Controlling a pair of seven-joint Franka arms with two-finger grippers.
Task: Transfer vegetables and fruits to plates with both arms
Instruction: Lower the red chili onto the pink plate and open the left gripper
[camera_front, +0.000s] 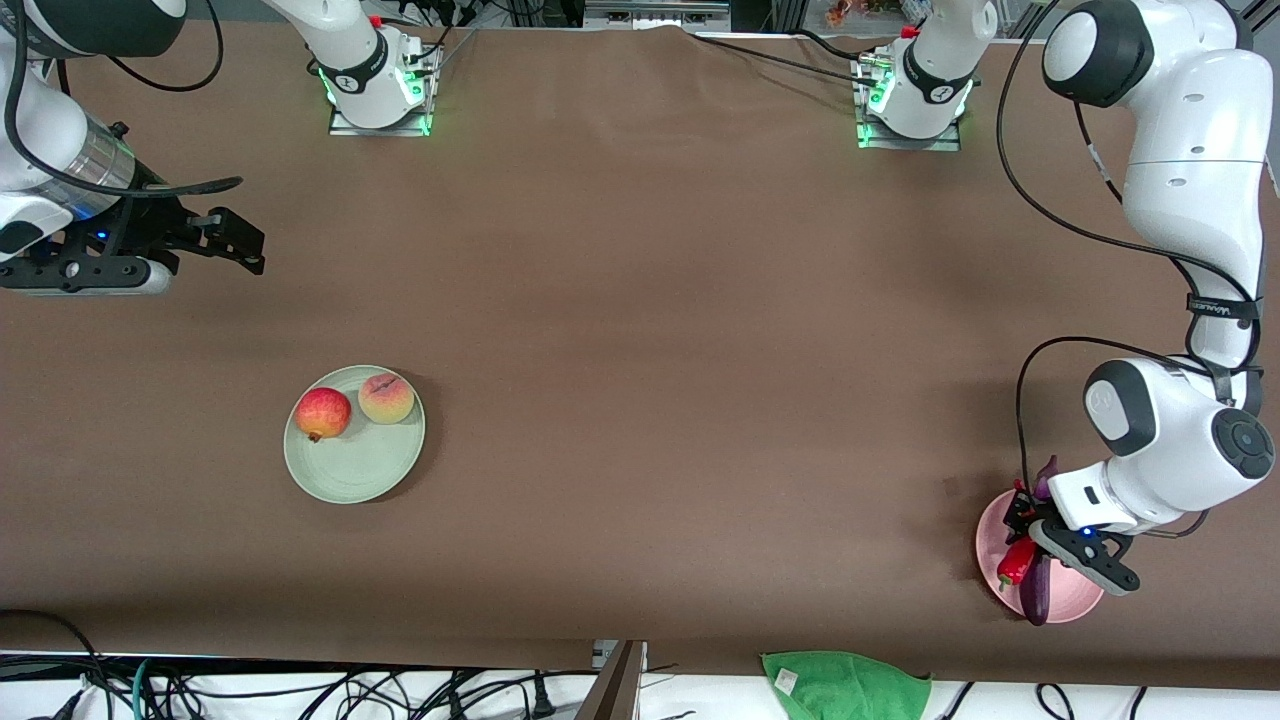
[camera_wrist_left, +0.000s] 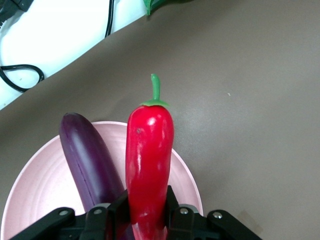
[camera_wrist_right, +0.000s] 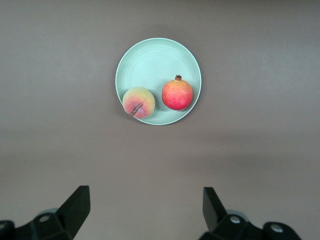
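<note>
Brown covering lay over the whole tabletop (camera_front: 640, 300). At the right arm's end, the right gripper (camera_front: 235, 240) waited in the air with its fingers spread wide and nothing between them. Nearer the front camera than that gripper, and well apart from it, sat the mint green plate (camera_front: 370, 475). On it rested the red pomegranate-like fruit (camera_front: 323, 413) and the peach (camera_front: 386, 398), just beside each other, the peach on the side toward the left arm's end. In the right wrist view the peach's (camera_wrist_right: 138, 102) crease showed as a dark line and the pomegranate-like fruit's (camera_wrist_right: 177, 94) small crown pointed away from the gripper's fingers (camera_wrist_right: 75, 205).

At the left arm's end, the left gripper (camera_front: 1025, 535) hung over the pink plate (camera_front: 990, 545), clamped on the red chili pepper (camera_front: 1015, 562). In the left wrist view the chili pepper (camera_wrist_left: 149, 165) ran lengthwise straight out from the gripper (camera_wrist_left: 147, 215), its green stem end pointing away and reaching out past the plate's (camera_wrist_left: 40, 175) rim. Just beside the gripper, the purple eggplant (camera_wrist_left: 90, 162) lay on the plate, its long axis close to that of the chili pepper but splaying a little away from it, its rounded tip past the rim. From the front, the eggplant's (camera_front: 1037, 595) end overhung the plate's edge nearest the camera.
</note>
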